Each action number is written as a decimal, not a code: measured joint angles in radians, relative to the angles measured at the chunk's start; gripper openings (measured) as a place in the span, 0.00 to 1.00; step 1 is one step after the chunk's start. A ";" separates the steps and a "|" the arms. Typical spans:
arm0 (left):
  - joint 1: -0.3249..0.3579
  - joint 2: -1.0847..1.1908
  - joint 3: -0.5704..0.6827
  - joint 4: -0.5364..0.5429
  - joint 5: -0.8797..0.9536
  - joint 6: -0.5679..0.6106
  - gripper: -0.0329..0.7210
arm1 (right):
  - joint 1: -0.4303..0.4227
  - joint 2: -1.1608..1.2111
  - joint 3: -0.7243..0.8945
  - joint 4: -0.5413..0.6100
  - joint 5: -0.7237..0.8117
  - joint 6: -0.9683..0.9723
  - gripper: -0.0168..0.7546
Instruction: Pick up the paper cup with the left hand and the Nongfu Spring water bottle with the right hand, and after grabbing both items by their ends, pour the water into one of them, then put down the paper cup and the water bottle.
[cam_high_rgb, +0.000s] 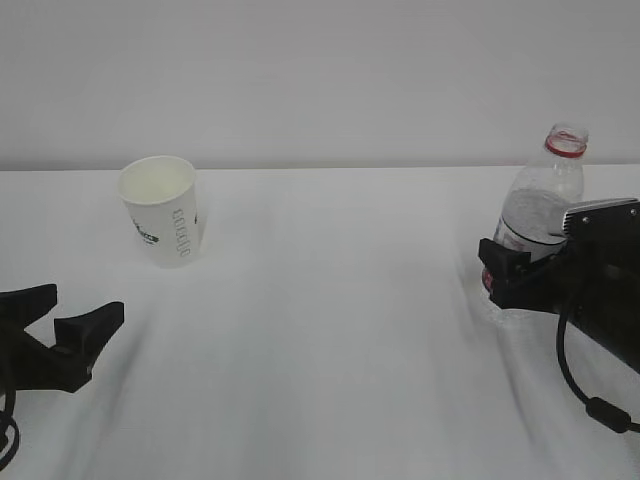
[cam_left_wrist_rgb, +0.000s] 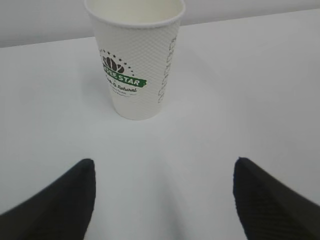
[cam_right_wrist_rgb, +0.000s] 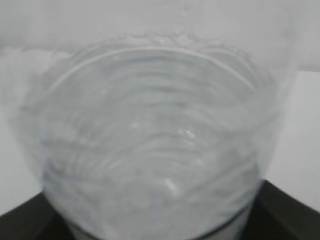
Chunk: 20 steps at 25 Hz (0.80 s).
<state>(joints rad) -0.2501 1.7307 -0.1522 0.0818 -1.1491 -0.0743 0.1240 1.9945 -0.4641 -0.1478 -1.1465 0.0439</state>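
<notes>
- The paper cup (cam_high_rgb: 162, 209) stands upright on the white tabletop (cam_high_rgb: 330, 330), at the left side and toward the back of the exterior view. Its open mouth faces up and the green print is on its side.
- The left hand (cam_high_rgb: 62, 320) is low at the left edge, in front of the cup and apart from it. Its two black fingers (cam_left_wrist_rgb: 60, 200) are spread wide, with only bare tabletop between them, and they hold nothing.
- In the left wrist view the cup (cam_left_wrist_rgb: 137, 60) is ahead of the open fingers, a little left of the middle, not touching them.
- The Nongfu Spring water bottle (cam_high_rgb: 545, 195) stands on the right side of the tabletop, tilted a little to the right, with its red neck ring on top and no cap on it.
- The right hand (cam_high_rgb: 505, 270) is at the lower part of the bottle. Its black fingers (cam_high_rgb: 500, 258) lie on both sides of the bottle body, around it.
- In the right wrist view the clear ribbed bottle (cam_right_wrist_rgb: 155, 140) fills almost the whole picture, and dark finger parts (cam_right_wrist_rgb: 285, 210) show at the bottom corners. Whether the fingers already press the bottle or only surround it, I cannot tell.
</notes>
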 joint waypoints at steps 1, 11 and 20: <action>0.000 0.000 0.000 0.000 0.000 0.000 0.87 | 0.000 0.000 0.000 0.000 0.000 0.000 0.72; 0.000 0.000 0.000 0.000 0.000 0.000 0.85 | 0.000 -0.023 0.025 -0.004 0.010 -0.002 0.71; 0.000 0.000 0.000 0.000 0.000 0.000 0.84 | 0.000 -0.196 0.048 -0.017 0.144 -0.011 0.71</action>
<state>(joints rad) -0.2501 1.7307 -0.1522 0.0818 -1.1491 -0.0743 0.1240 1.7986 -0.4160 -0.1644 -1.0028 0.0334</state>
